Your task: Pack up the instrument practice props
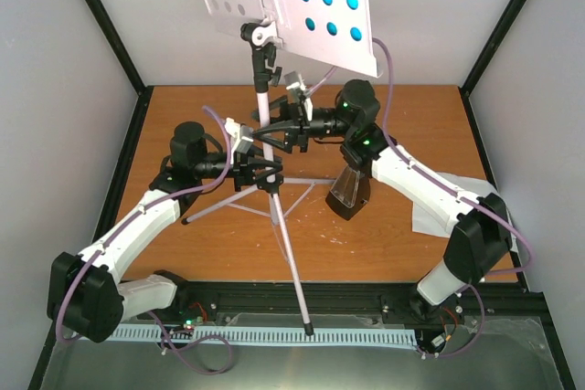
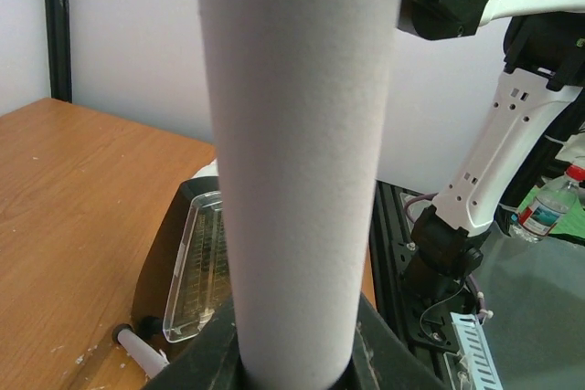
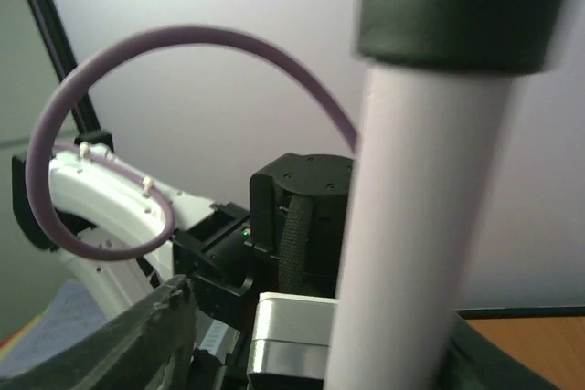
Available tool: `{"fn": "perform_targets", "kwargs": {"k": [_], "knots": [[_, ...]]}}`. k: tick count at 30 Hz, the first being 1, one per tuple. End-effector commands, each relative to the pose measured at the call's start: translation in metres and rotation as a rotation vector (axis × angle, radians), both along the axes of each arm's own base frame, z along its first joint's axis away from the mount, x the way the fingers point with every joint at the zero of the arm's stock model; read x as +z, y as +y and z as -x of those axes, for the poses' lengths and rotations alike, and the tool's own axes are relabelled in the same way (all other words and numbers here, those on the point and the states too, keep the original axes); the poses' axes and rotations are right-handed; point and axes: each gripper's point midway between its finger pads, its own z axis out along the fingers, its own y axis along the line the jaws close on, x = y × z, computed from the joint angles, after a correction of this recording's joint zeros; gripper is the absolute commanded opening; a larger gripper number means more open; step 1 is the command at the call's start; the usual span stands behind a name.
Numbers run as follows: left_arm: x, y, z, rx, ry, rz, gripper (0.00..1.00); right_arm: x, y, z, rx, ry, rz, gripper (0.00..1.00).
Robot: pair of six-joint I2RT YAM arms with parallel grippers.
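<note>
Now left hand [image 1: 260, 171] is clenched on the stand [image 1: 285, 244] pole, low, just above the leg hub. Right hand [image 1: 272, 130] sits higher, straddling the same pole with one finger visibly off it, not clamped. Stand is upright on counter [image 1: 183, 107], metronome [image 1: 348, 191] just right of it.

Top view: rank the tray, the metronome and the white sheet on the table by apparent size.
1. tray: largest by far, though it stands nearest the camera, which inflates it.
2. white sheet: next, with part hidden under the right arm.
3. metronome: smallest.
</note>
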Motion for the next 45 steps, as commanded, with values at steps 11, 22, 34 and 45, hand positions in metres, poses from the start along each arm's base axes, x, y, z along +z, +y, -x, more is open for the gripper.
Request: {"fn": "perform_targets", "kwargs": {"k": [11,22,34,45], "knots": [[0.049,-0.004,0.036,-0.157,-0.207,0.084,0.00,0.032,0.006,0.020,0.065,-0.039,-0.064,0.31],[0.051,-0.002,0.008,0.035,-0.180,0.049,0.64,0.030,-0.003,-0.011,-0.214,-0.084,-0.072,0.03],[0.068,0.070,-0.052,0.592,-0.175,0.038,1.00,0.034,-0.039,-0.096,-0.802,-0.190,-0.072,0.03],[0.055,0.141,-0.085,0.891,-0.008,0.043,0.99,0.027,-0.055,-0.146,-1.184,-0.231,-0.016,0.03]]}}
